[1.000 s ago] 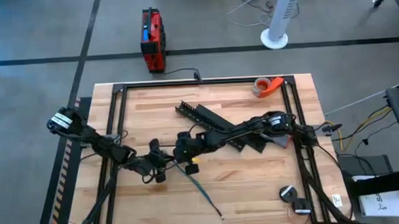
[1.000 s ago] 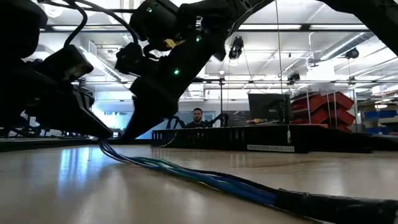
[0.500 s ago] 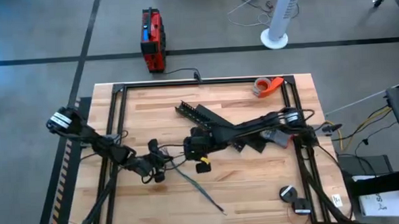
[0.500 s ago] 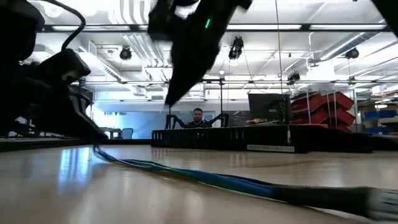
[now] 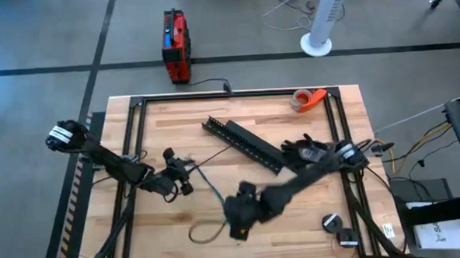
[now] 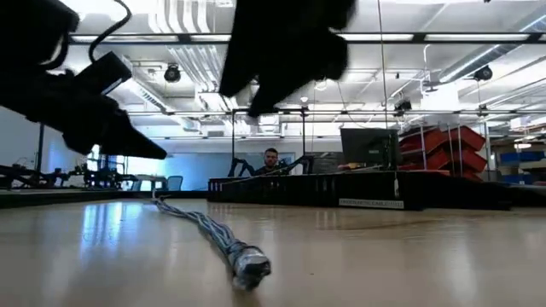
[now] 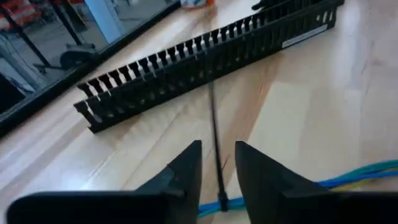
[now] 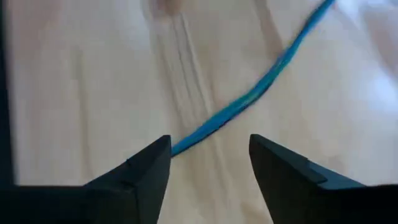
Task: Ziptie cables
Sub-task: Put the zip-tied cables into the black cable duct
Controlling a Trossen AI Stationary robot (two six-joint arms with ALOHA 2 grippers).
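Cables [image 8: 249, 99]: blue with green strands. Slotted rail [image 7: 205, 59]: black, comb-patterned wall. Counter [image 5: 296, 219]: pale wood grain, black frame. Box [image 5: 175, 44] on the floor: red and black. Tape roll [image 5: 306, 100]: orange.

1 cable bunch [image 5: 206, 204], 1 slotted rail [image 5: 242, 144], 1 tape roll [image 5: 306, 100].

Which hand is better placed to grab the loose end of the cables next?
Right. The right hand hovers open beside the curled free end of the cables; the left hand is at their other end.
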